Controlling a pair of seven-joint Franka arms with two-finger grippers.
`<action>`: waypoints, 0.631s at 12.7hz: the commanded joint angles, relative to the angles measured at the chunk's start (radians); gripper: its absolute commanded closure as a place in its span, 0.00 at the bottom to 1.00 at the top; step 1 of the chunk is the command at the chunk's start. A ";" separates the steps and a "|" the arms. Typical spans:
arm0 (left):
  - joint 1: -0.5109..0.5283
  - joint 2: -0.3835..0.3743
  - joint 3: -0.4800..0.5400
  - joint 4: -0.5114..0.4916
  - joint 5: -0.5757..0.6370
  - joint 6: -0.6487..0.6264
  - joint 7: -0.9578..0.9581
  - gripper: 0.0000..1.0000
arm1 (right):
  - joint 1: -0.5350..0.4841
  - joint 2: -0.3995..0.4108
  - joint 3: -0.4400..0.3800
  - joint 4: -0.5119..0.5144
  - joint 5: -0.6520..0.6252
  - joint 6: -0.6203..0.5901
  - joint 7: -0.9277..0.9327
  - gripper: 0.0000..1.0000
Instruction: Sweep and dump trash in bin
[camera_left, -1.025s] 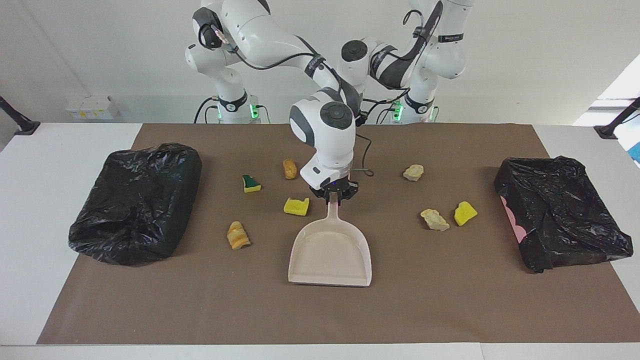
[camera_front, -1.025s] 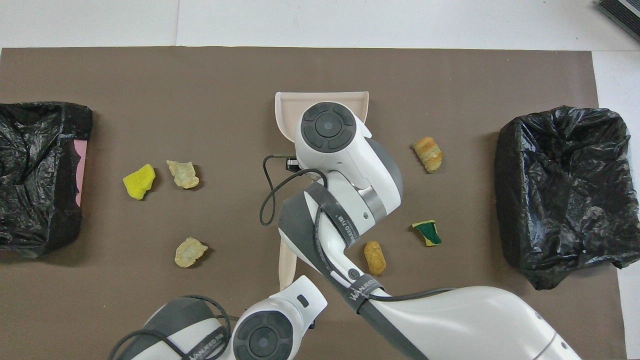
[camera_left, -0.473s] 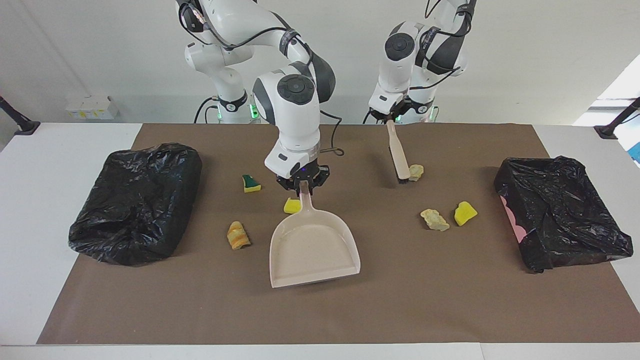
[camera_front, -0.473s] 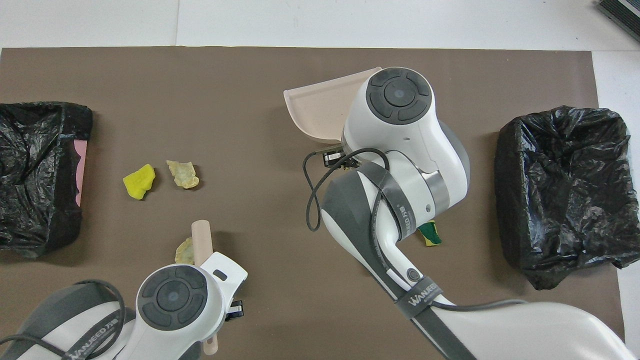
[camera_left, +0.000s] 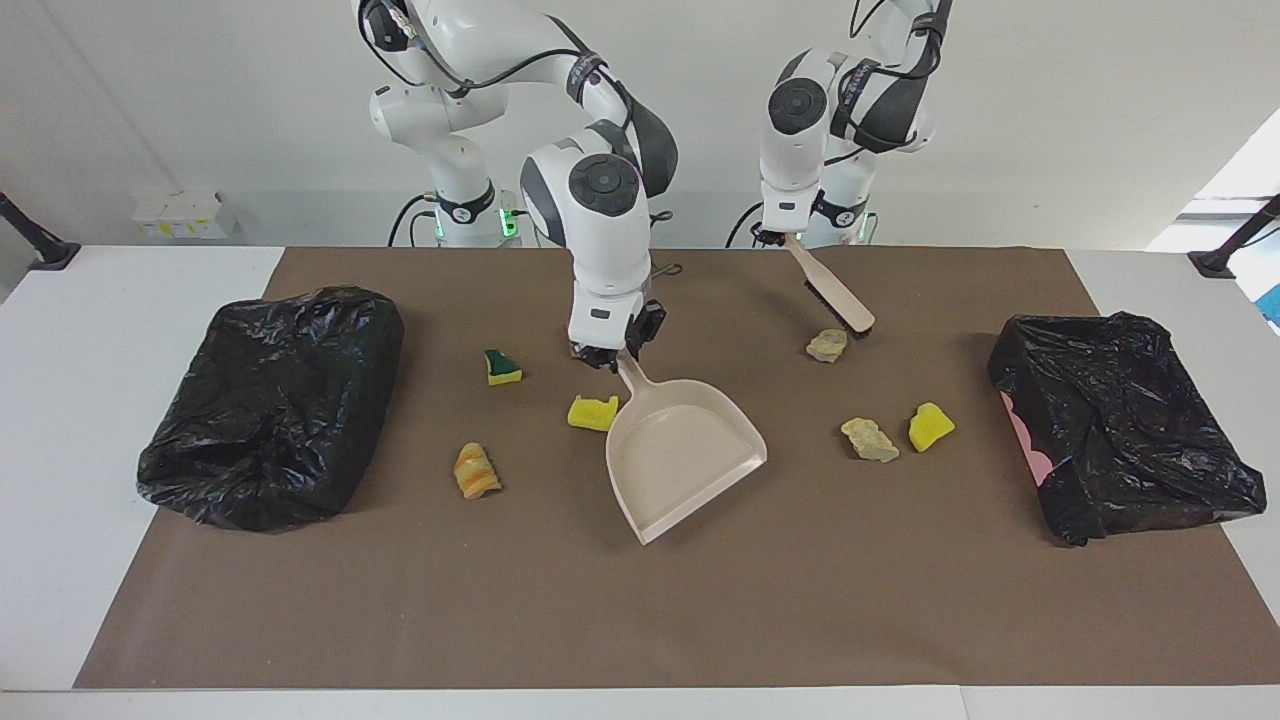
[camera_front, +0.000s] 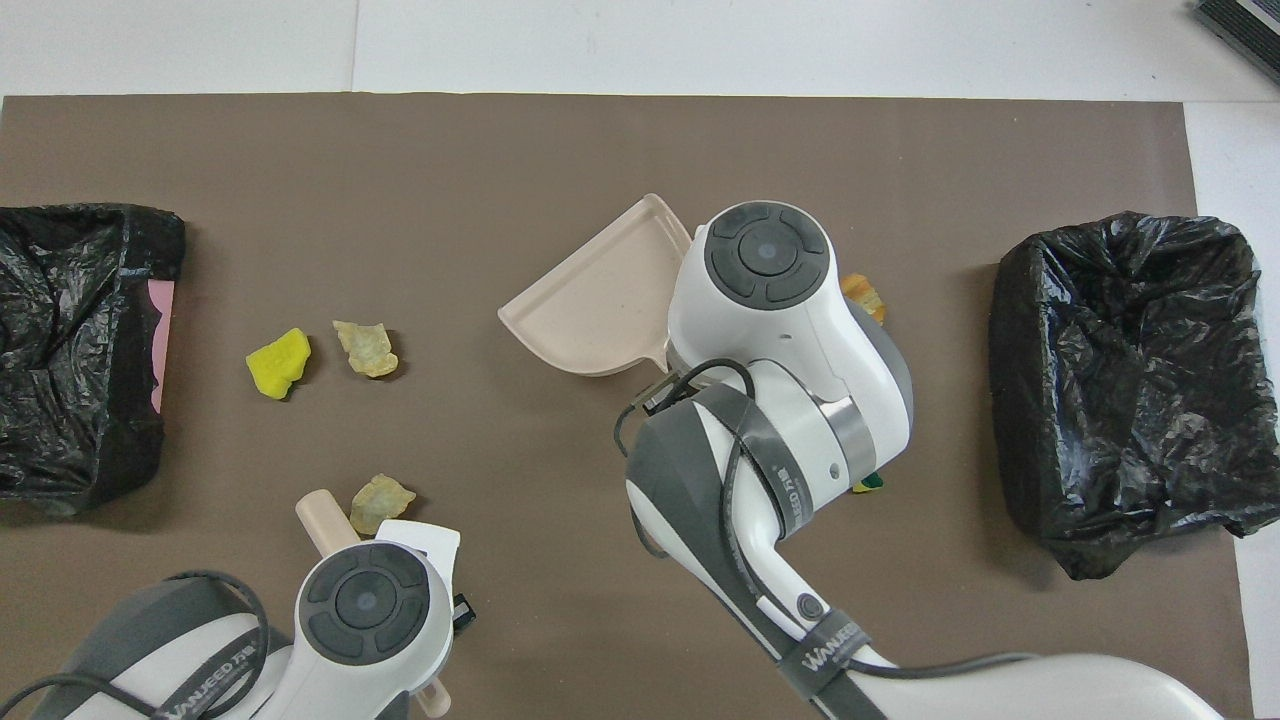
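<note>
My right gripper (camera_left: 612, 355) is shut on the handle of the beige dustpan (camera_left: 685, 450), whose mouth is angled toward the left arm's end of the table (camera_front: 595, 310). My left gripper (camera_left: 775, 238) is shut on the beige hand brush (camera_left: 835, 297). Its black bristle head hangs just beside a tan scrap (camera_left: 827, 345). Several trash scraps lie on the mat: a yellow one (camera_left: 592, 412) beside the pan, a green-faced one (camera_left: 502, 368), an orange-brown one (camera_left: 476, 470), a tan one (camera_left: 868, 439) and a yellow one (camera_left: 930, 427).
Two bins lined with black bags stand on the brown mat (camera_left: 640, 620), one at the right arm's end (camera_left: 270, 405) and one at the left arm's end (camera_left: 1120, 430). In the overhead view the arms hide both grippers and part of the scraps.
The right gripper has swung the dustpan so its mouth turns toward the left arm's end. The left gripper has brought the brush head across the tan scrap, angling it toward its own end.
</note>
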 joint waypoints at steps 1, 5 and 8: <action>-0.001 -0.029 -0.002 -0.038 -0.036 0.042 -0.098 1.00 | -0.019 -0.099 0.003 -0.163 0.024 0.067 -0.248 1.00; 0.063 0.054 0.001 -0.040 -0.075 0.261 -0.155 1.00 | -0.035 -0.105 0.003 -0.215 0.021 0.069 -0.569 1.00; 0.108 0.117 0.002 -0.016 -0.090 0.343 -0.161 1.00 | -0.041 -0.102 0.003 -0.244 0.023 0.070 -0.683 1.00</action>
